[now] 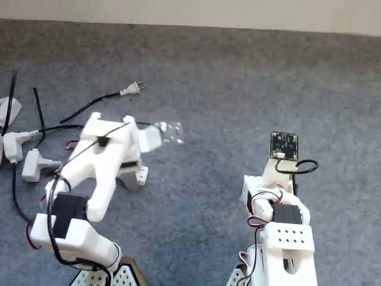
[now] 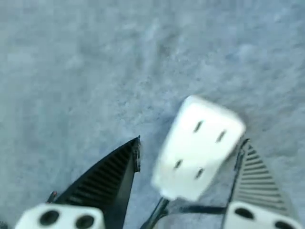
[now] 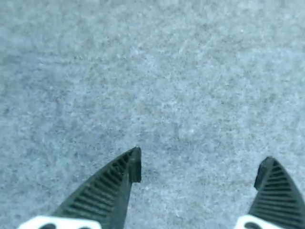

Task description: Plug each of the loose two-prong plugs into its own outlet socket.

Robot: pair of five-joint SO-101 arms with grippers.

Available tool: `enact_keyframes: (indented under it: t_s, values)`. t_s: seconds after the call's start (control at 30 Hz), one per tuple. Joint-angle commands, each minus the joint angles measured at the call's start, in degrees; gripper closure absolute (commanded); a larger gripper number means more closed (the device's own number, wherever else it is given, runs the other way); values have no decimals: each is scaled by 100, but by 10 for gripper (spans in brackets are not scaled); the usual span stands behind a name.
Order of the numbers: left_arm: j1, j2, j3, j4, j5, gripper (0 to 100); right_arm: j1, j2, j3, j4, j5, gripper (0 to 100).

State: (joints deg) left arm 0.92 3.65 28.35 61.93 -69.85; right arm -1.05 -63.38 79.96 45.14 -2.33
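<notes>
A white outlet block (image 2: 198,148) with two pairs of slots lies between the fingers of my left gripper (image 2: 190,145). It touches one finger (image 2: 245,162), and a gap separates it from the other finger (image 2: 128,162), so the gripper is open. From above, the block (image 1: 159,136) sits on the grey carpet just ahead of the left arm (image 1: 104,158). A loose two-prong plug (image 1: 132,89) on a black cord lies farther back. My right gripper (image 3: 198,167) is open over bare carpet.
More white adapters (image 1: 33,164) and black cords (image 1: 38,110) lie along the left edge. The right arm (image 1: 280,202) stands at the front right, its camera board (image 1: 284,146) facing up. Grey carpet (image 1: 238,89) covers the whole floor.
</notes>
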Motion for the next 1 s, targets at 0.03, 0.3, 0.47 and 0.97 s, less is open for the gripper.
enact_keyframes:
  t_s: [0.03, 0.3, 0.47, 0.97]
  values:
    - [778, -171, 409, -18, 141, 771, -40, -92, -31, -101, -9, 634]
    - [1376, -171, 673, 695, 712, 851, -40, -92, -31, -101, -9, 634]
    - [1859, -180, 655, 677, 1257, 870, -40, -92, -31, -101, -9, 634]
    - [2035, -215, 66, 1143, 2198, 697, -40, -92, -31, -101, -9, 634]
